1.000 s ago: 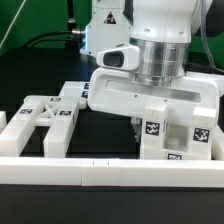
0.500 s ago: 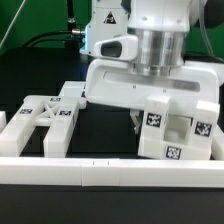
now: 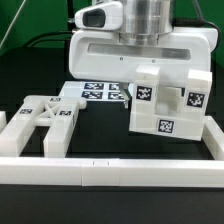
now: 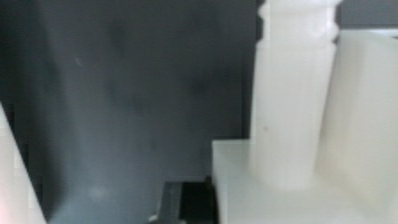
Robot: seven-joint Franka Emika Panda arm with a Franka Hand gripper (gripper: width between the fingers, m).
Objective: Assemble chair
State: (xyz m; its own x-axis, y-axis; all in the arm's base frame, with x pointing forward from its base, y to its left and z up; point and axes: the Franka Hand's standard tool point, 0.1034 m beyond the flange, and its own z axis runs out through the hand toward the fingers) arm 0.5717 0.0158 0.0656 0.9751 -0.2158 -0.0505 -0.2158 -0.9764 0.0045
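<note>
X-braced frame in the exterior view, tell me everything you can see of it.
The frame is white, blocky and plastic-looking, with two diagonal braces crossing between thick bars. Small black-and-white tags sit on its upper faces. It lies flat on the dark table at the exterior view's left, beyond the front rail and beside the marker board. Nothing grips it.

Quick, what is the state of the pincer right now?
Pincer: closed on the white tagged chair part, which hangs tilted in the air; the fingertips are hidden.
</note>
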